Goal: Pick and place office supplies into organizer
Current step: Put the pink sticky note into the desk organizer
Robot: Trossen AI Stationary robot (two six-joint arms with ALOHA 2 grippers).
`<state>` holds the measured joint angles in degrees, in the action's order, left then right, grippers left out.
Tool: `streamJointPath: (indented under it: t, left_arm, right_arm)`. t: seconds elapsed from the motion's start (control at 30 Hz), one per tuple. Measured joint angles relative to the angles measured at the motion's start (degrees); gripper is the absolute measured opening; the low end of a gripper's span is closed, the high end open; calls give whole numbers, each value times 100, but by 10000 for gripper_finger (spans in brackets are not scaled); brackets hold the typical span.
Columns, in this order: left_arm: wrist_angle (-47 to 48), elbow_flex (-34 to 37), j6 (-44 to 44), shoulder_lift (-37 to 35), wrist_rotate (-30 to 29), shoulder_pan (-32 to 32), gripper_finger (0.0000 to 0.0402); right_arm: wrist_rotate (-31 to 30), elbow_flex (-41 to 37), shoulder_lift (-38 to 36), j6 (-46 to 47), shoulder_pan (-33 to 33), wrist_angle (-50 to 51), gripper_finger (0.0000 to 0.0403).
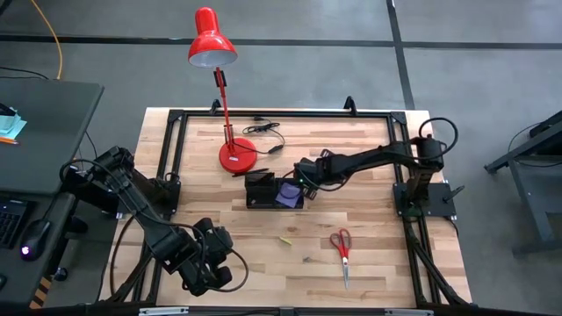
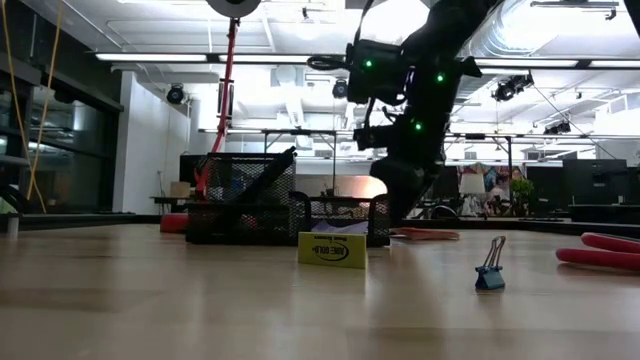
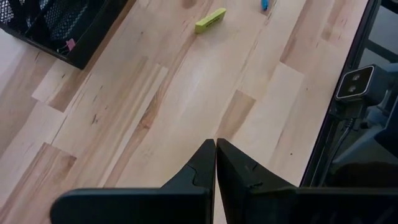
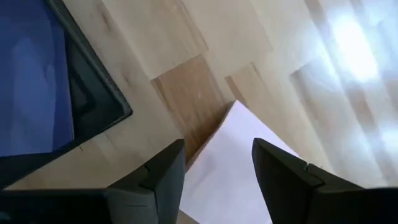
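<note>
The black mesh organizer (image 1: pixel 262 190) stands mid-table with a purple note pad (image 1: pixel 286 195) lying in its right compartment; the wrist view also shows that purple note pad (image 4: pixel 31 81). My right gripper (image 1: pixel 307 180) hovers just right of the organizer, open. Its fingers stand on either side of a pale note pad (image 4: pixel 233 155) that lies flat on the wood. I cannot tell whether they touch it. Red-handled scissors (image 1: pixel 342 247) lie toward the near right. My left gripper (image 3: pixel 215 152) is shut and holds nothing, above the near left of the table (image 1: pixel 211 263).
A red desk lamp (image 1: pixel 235 154) stands behind the organizer, its cable beside it. A small yellow block (image 2: pixel 332 250) and a blue binder clip (image 2: pixel 490 272) lie on the wood in front of the organizer. A black frame (image 1: pixel 171 158) borders the table.
</note>
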<state>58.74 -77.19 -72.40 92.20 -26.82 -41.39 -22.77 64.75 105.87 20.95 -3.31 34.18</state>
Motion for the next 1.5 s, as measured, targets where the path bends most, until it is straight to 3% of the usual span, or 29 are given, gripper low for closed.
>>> streamJointPath:
  t: [0.93, 1.07, 1.5]
  left_arm:
    - [176, 0, 57, 2, -260, -1, 1]
    - [188, 0, 111, 2, -266, -2, 1]
    - [272, 0, 162, 2, -354, 0, 1]
  right_arm:
    - [-197, 7, 277, 369, 8, 356, 178]
    - [-360, 11, 274, 393, 40, 445, 151]
    - [-425, -7, 303, 362, 28, 608, 6]
